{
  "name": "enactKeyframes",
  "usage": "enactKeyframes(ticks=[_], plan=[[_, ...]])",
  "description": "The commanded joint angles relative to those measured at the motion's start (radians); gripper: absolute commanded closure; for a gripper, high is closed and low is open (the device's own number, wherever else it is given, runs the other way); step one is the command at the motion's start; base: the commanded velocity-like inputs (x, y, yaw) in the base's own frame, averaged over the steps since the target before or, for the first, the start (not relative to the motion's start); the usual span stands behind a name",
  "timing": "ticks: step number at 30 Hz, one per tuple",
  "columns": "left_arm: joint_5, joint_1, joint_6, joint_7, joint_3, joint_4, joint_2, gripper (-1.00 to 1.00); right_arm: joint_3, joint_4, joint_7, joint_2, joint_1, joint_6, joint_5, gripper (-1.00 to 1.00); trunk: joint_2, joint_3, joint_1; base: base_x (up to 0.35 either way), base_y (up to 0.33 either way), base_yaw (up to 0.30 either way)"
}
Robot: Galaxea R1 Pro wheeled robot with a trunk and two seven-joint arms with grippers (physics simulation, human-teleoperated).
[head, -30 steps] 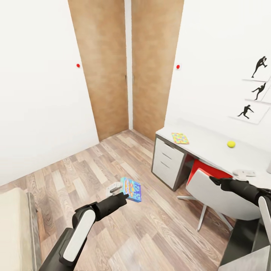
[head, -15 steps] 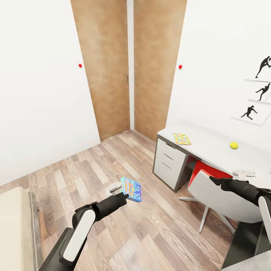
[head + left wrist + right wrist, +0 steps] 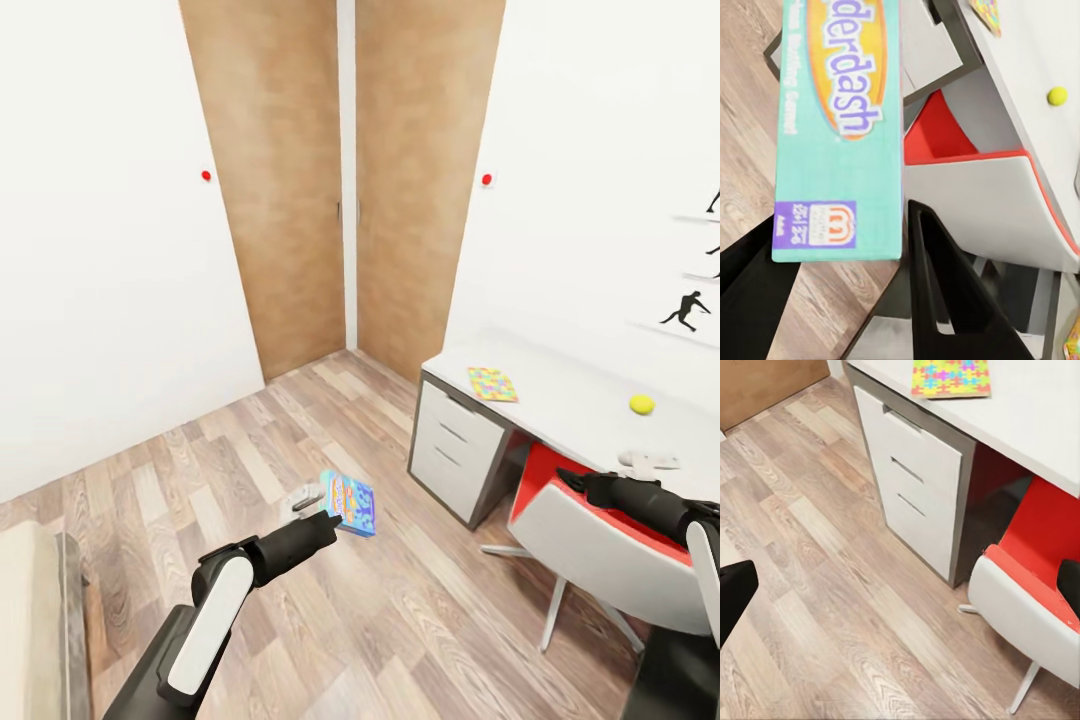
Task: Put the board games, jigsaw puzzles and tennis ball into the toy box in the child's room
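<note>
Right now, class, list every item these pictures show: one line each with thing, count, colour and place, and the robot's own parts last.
board game: one, blue-turquoise box, held by the left gripper above the floor.
jigsaw puzzles: two, multicoloured sheets, one flat on the table near its drawer end, one partly showing at the lower right edge of the left wrist view.
tennis ball: one, yellow-green, on the table, apart from the puzzles.
table: one, light-grey top, against the right wall.
drawers: one white stack, under the table's end.
chair: one, white shell with red seat, at the table.
doors: two, wood-brown, in the far corner.
floor: wood planks.
wall pictures: black figures on white, right wall.
left gripper: one, shut on the board game.
right gripper: one, pale, near the table edge; state unclear.
</note>
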Motion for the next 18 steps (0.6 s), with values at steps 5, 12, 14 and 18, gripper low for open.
enactKeyframes(ticks=[5,12,14,18], plan=[[0.011,-0.001,0.004,0.007,0.000,-0.001,0.000,1.00,-0.001,-0.001,0.000,0.000,-0.001,0.006,-0.006,-1.00,-0.002,-0.002,0.001,0.329,0.000,0.000],[0.011,0.000,0.004,0.007,-0.001,-0.001,0.000,1.00,-0.001,-0.001,0.000,0.000,-0.001,0.006,-0.006,-1.00,-0.002,-0.002,0.001,0.335,0.000,0.000],[0.011,0.000,0.004,0.007,-0.001,-0.001,0.000,1.00,-0.001,-0.001,0.000,0.000,-0.001,0.006,-0.006,-1.00,-0.002,-0.002,0.001,0.337,0.000,0.000],[0.011,0.000,0.004,0.007,-0.001,-0.001,0.000,1.00,-0.001,-0.001,0.000,0.000,-0.001,0.006,-0.006,-1.00,-0.002,-0.002,0.001,0.338,0.000,0.000]])
